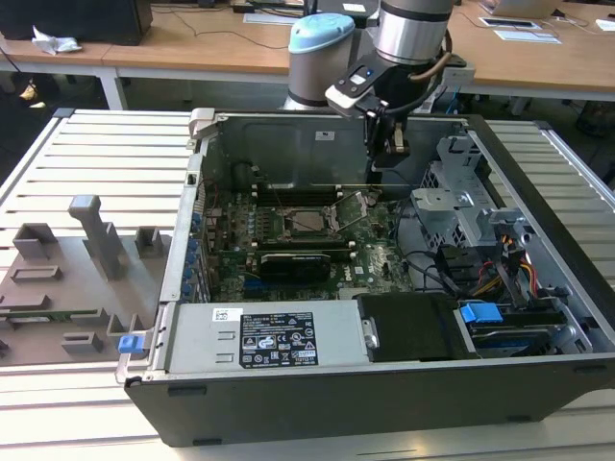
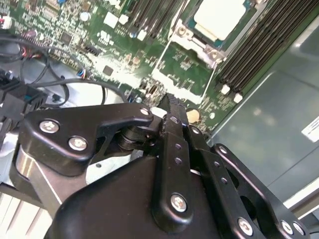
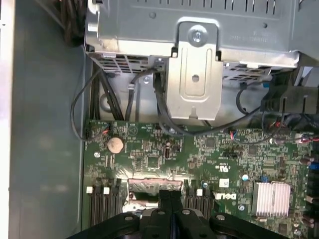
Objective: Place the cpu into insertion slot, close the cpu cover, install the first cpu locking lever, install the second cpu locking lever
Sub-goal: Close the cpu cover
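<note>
Black jaws closed, empty, near pale silver square cpu in insertion slot.

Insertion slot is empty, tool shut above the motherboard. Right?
No. The insertion slot is not empty: the second wrist view shows the cpu seated in it. The tool is shut above the motherboard.

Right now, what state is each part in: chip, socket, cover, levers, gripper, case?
cpu: seated, silver top up.
insertion slot: occupied by the cpu.
cpu cover: swung open beside the cpu; not latched.
locking lever: one looks raised, unlatched.
gripper: shut, holding nothing, above the motherboard.
computer case: side panel off, lying open.
</note>
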Available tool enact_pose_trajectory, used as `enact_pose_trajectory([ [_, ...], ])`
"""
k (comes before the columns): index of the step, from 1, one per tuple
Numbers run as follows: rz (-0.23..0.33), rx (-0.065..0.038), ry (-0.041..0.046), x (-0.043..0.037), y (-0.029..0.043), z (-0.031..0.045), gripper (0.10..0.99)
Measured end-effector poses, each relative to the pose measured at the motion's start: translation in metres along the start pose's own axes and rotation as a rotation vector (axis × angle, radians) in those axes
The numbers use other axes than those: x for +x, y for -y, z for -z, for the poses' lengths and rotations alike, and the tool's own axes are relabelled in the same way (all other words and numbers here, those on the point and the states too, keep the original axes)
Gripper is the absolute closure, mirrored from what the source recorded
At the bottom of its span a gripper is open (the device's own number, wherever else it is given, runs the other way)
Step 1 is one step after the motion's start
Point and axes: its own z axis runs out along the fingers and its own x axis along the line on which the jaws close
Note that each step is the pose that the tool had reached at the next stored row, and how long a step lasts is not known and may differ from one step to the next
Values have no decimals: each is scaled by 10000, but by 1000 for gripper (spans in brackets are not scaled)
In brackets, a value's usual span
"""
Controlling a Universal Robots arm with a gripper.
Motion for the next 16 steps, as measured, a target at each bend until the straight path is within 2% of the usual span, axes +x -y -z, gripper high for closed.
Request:
enact_pose_trajectory([
  [2,0,6,1,-2,-62,0,980],
  [4,0,11,2,-2,-85,-4,980],
  [6,2,24,1,0,-117,-40,980],
  [16,1,34,1,6,-148,-150,980],
])
